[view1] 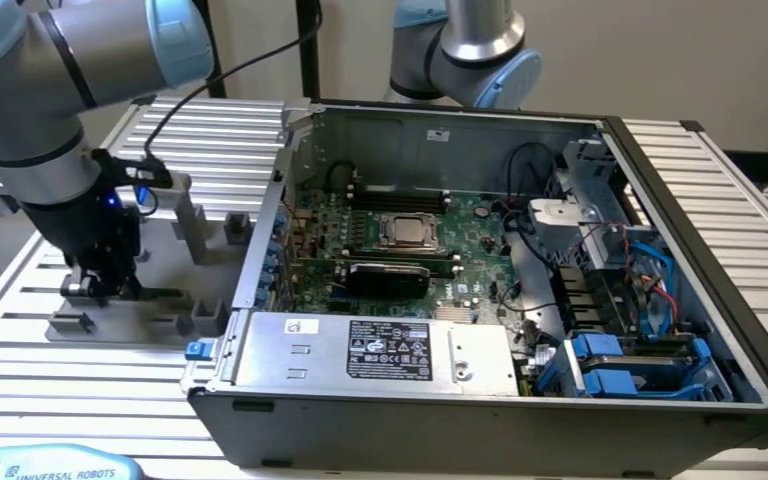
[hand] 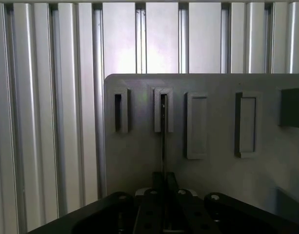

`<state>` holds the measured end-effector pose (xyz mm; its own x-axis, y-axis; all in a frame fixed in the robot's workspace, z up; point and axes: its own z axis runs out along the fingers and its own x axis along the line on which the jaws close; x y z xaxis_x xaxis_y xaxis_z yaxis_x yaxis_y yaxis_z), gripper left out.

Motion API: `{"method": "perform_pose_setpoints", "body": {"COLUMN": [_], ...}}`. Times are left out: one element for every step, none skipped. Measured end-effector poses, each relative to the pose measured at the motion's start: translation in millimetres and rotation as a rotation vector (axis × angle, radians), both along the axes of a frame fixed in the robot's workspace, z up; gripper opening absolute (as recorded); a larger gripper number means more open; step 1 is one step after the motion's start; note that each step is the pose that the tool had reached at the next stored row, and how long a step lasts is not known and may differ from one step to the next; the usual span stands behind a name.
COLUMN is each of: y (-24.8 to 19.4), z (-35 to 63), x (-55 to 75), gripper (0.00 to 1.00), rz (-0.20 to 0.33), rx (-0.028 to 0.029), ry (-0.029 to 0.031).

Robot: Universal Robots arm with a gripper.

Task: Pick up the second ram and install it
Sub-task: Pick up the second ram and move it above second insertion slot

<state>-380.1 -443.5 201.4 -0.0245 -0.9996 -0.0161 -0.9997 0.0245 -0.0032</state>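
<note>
**Wrist straight down, fingers pinched close**

My arm [view1: 51,60] comes in from the exterior view's left, and its wrist [view1: 61,195] points straight down. The gripper [view1: 95,288] hangs low at the end. On the wrist camera I see the dark fingers [hand: 171,181] drawn narrowly together, pinching the edge-on second ram [hand: 163,146] between them.

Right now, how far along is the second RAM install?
Done: the gripper is down at the grey fixture, outside the PC case. In hand: the second ram stands edge-on in its fixture slot, in line with the gripper; whether it is gripped, I cannot tell. Left: it is not lifted, nor seated on the motherboard.
</note>
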Motion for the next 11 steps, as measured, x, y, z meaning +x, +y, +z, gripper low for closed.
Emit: {"method": "perform_pose_setpoints", "body": {"y": [0.0, 0.0, 0.0, 0.0, 0.0, 0.0, 0.0, 0.0, 0.0, 0.0, 0.0], "z": [2.6, 5.5, 9.2, 13.3, 17.7, 22.3, 27.2, 31.6, 36.1, 40.7, 45.2], "x": [0.0, 0.0, 0.0, 0.0, 0.1, 0.1, 0.2, 0.3, 0.4, 0.6, 0.7], "gripper": [0.14, 0.14, 0.14, 0.14, 0.14, 0.14, 0.14, 0.14, 0.14, 0.14, 0.14], "rz": [0.0, 0.0, 0.0, 0.0, 0.0, 0.0, 0.0, 0.0, 0.0, 0.0, 0.0], "rx": [0.0, 0.0, 0.0001, 0.0, 0.0001, 0.0001, 0.0, 0.0001, 0.0001, -0.0001, 0.0], "ry": [-0.0001, -0.0002, -0.0002, -0.0001, -0.0001, -0.0001, 0.0, -0.0001, -0.0001, 0.0001, 0.0]}}
